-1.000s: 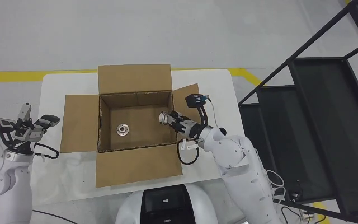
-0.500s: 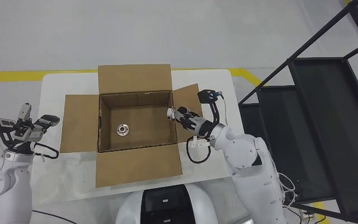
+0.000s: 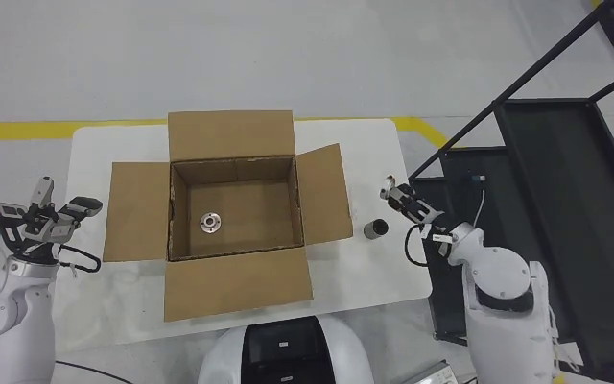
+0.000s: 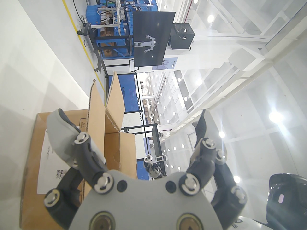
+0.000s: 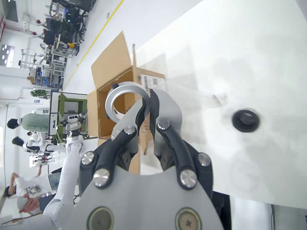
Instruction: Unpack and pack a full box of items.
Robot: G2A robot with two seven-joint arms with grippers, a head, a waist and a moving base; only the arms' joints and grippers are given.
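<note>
Top view: a big open box sits on the table. At its left, the left claw is spread apart. Right of the box, the right claw is clamped on a metal ring. It looks hard, heavy and slippery, so the rim seems the best hold. A second ago this claw was over the box.

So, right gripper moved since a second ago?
Yes. The right gripper, shut on a silver metal ring, went from the brown cardboard box out past its flap toward the white table's edge.
</note>
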